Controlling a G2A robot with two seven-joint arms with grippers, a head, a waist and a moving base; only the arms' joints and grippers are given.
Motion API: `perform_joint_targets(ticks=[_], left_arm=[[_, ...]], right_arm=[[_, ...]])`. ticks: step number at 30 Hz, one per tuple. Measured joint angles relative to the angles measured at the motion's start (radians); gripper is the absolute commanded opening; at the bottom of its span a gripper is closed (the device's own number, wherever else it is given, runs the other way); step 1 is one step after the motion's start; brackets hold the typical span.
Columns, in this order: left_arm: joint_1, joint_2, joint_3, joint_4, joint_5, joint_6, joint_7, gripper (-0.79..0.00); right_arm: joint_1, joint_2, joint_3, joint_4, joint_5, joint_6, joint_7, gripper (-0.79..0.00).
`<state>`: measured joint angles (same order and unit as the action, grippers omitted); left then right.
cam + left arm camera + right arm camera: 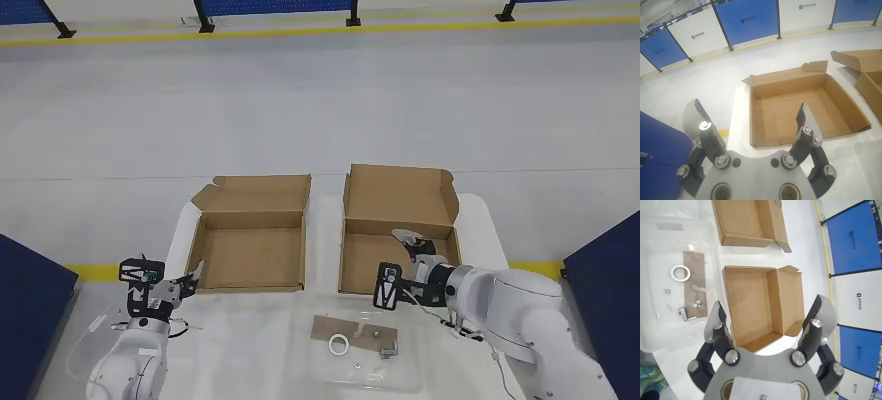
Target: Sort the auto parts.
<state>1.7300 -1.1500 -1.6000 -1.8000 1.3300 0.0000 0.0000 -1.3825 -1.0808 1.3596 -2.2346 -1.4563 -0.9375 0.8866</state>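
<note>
Left gripper point(190, 280) gapes wide, holding nothing, at the left box's point(260, 195) near corner; right gripper point(412, 242) hangs over the right box point(395, 190). Left wrist view: spread fingers face that box's open inside. Right wrist view: jaws wide, unladen. Beside the box, a clear bin point(713, 232) holds a flat-lying ring point(680, 273) and an L-bracket point(685, 315), its long leg along the cardboard strip's point(694, 262) end.
</note>
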Motion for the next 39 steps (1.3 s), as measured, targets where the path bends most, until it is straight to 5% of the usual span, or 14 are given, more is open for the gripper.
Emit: perform_joint_targets(ticks=[6, 17, 31, 39], left_arm=[[0.0, 0.0, 0.0, 0.0, 0.0, 0.0, 0.0, 0.0], [0.0, 0.0, 0.0, 0.0, 0.0, 0.0, 0.0, 0.0], [0.0, 0.0, 0.0, 0.0, 0.0, 0.0, 0.0, 0.0], [0.0, 0.0, 0.0, 0.0, 0.0, 0.0, 0.0, 0.0]], right_arm=[[0.035, 0.026, -0.108, 0.029, -0.005, 0.043, 0.039, 0.0], [0.032, 0.028, -0.115, 0.039, -0.019, 0.023, 0.019, 0.0], [0.19, 0.128, -0.335, 0.219, 0.27, 0.089, 0.086, 0.0], [0.188, 0.128, -0.326, 0.219, 0.264, 0.089, 0.085, 0.0]])
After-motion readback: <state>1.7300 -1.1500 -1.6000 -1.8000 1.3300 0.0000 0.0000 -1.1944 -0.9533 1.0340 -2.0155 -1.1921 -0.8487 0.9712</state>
